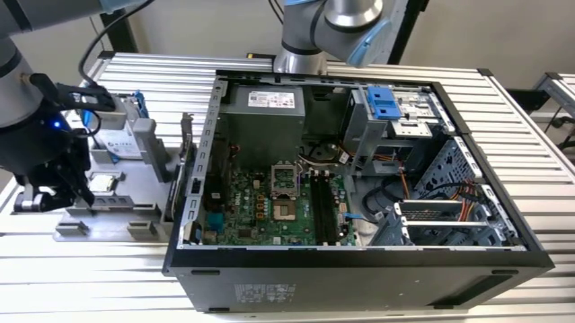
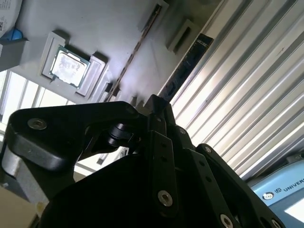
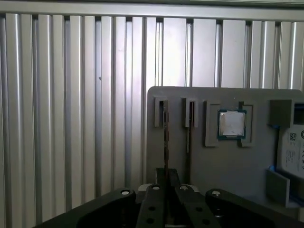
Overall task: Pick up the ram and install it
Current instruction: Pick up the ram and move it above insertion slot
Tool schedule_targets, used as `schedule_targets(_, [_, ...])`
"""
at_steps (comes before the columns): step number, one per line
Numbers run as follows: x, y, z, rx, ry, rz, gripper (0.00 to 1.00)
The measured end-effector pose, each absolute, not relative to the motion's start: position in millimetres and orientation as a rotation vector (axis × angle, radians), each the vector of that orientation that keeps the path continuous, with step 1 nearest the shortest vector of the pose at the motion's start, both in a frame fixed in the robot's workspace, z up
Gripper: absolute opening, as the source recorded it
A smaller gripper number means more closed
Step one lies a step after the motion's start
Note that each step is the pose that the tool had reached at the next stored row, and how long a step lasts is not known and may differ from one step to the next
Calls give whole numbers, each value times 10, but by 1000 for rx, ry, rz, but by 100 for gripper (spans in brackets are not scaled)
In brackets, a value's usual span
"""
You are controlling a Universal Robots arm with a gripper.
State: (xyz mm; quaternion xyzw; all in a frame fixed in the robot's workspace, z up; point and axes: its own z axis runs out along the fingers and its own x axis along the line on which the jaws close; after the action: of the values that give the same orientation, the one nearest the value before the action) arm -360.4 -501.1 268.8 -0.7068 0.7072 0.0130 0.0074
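One ram [image 3: 165, 135] stands clamped between the jaws

The grey-and-black robot arm [image 1: 20, 94] comes down at the exterior view's left, its wrist turned so that the black two-fingered tool [image 1: 79, 196] points downward and sits low. A silver arm section with light-blue caps [image 1: 337, 23] stands at the far side. In the first wrist view the tool's black fingers [image 3: 173, 179] are drawn close together, pinching the end of the ram [image 3: 166, 137], a long thin dark circuit-board stick.

Ribbed metal table [image 1: 539, 121], grey parts tray [image 1: 126, 225], open computer case [image 1: 359, 279]
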Motion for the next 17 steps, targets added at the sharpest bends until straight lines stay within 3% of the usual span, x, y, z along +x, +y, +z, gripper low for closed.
schedule_targets(17, [-3604, -5011, 2999, -2210, 2211, 41, 0])
